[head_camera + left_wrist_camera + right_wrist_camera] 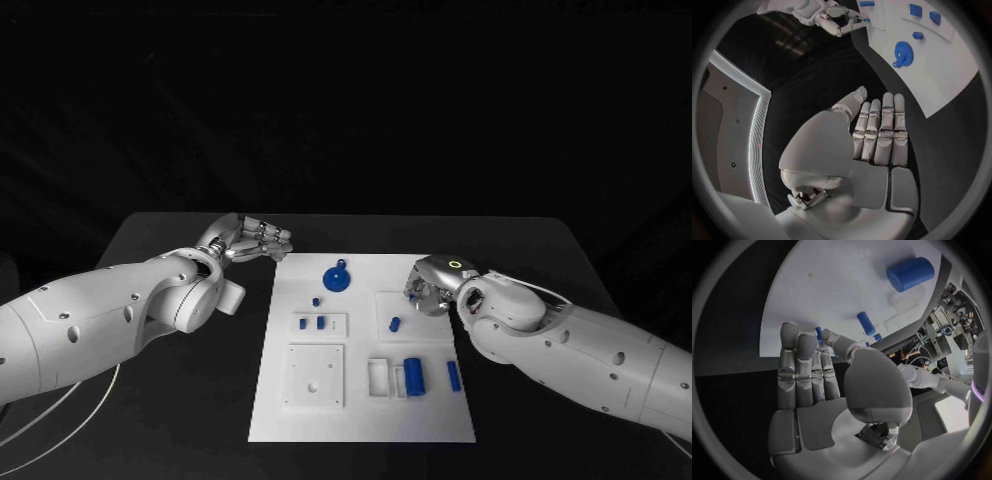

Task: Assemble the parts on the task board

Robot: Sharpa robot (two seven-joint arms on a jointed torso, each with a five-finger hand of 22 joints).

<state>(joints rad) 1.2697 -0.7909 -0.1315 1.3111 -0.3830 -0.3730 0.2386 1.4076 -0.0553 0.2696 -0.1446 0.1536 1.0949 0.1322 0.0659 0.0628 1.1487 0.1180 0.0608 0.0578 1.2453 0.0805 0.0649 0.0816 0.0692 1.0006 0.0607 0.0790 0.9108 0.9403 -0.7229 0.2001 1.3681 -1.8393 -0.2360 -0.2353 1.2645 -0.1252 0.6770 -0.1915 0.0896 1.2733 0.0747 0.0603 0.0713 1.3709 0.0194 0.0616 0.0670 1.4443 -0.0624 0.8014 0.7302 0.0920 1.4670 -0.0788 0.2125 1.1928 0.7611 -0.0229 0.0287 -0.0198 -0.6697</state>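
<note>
Black table [188, 420], dark backdrop behind

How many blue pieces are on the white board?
7: a gear at the far end, a small piece beside it, two blocks just nearer, a peg mid-board, a cylinder and a bar at the near end. The right hand may hide another under its fingers.

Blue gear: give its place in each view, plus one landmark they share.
Head view: blue gear lies at the task board's far end, between the hands.
Left wrist view: beyond the left hand's fingertips, on the board.
Right wrist view: not in it.
Shared landmark: the white task board.
</note>
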